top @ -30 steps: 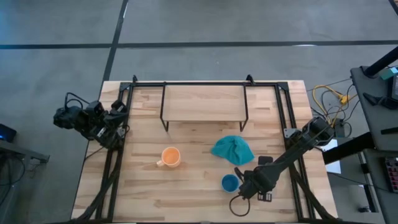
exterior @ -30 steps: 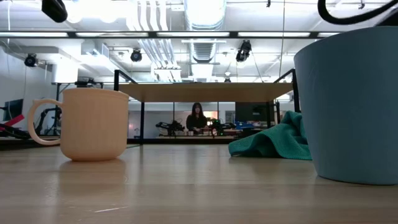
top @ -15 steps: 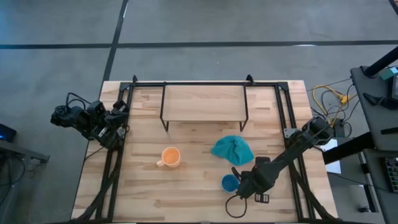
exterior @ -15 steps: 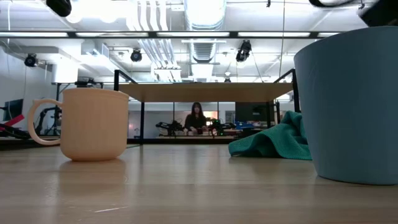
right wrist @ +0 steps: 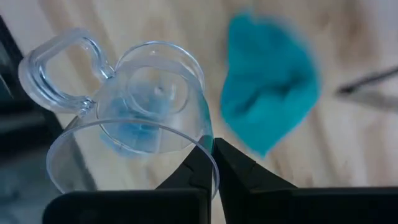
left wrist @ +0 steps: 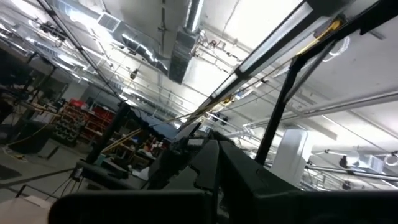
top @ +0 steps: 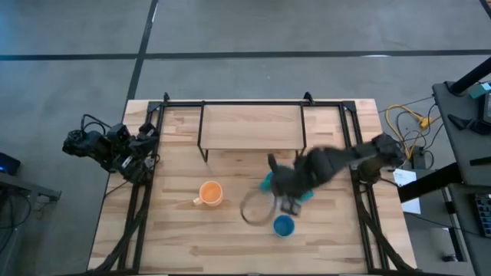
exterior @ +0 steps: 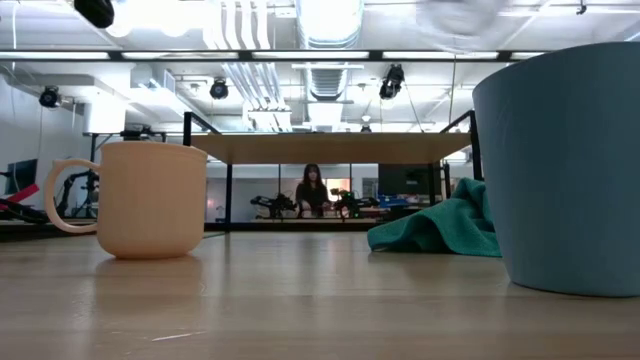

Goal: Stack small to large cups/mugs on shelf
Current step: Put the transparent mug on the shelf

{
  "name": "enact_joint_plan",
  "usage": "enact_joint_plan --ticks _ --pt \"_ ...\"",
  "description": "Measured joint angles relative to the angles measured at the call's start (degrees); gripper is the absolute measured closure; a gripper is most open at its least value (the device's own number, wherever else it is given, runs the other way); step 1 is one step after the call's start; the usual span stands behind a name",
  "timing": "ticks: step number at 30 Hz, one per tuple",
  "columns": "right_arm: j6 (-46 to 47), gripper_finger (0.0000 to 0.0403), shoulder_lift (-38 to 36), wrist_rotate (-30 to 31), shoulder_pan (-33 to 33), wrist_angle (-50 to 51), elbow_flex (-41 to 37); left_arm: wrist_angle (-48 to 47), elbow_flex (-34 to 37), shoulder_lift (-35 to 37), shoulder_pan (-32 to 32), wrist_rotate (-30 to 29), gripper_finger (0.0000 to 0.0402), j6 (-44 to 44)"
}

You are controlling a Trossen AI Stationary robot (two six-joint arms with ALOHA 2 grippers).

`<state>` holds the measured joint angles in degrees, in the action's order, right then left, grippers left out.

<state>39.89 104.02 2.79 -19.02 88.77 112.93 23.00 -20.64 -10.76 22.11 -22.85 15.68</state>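
Carrying clear glass cup, right gripper jaws pinching its rim, above teal cloth; keep level toward shelf.

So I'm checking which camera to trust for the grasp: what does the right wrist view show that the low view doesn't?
Only the right wrist view shows how the clear glass cup is held, pinched at its rim by the right gripper. Only the low view shows the orange mug, the shelf and a person far behind. Both show the teal cloth and the blue cup.

Shelf at the table's far edge; mug centre-left; cloth and round cup right of it.
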Motion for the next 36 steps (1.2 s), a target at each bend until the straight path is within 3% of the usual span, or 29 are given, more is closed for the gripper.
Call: enact_joint_plan --ticks 6,13,25,29,36 --pt "-8.4 0.0394 3.8 4.3 10.4 0.0 10.9 -3.9 -0.2 0.0 0.0 -2.5 0.0402 0.2" --pt "-16.5 0.0394 11.9 5.0 19.4 -1.0 22.0 -13.3 -0.6 -0.2 0.0 -14.9 0.0402 0.5" --pt "-27.3 0.0394 15.4 3.2 27.2 -17.3 22.1 -18.3 -4.1 -3.1 0.0 -24.3 0.0402 0.5" --pt "-30.2 0.0394 14.7 0.6 28.9 -21.6 22.1 -20.0 -6.6 -7.7 0.0 -24.6 0.0402 0.4" --pt "-34.1 0.0394 14.6 -0.8 30.7 -20.8 22.1 -27.2 -13.8 -17.3 0.0 -27.1 0.0402 0.2"
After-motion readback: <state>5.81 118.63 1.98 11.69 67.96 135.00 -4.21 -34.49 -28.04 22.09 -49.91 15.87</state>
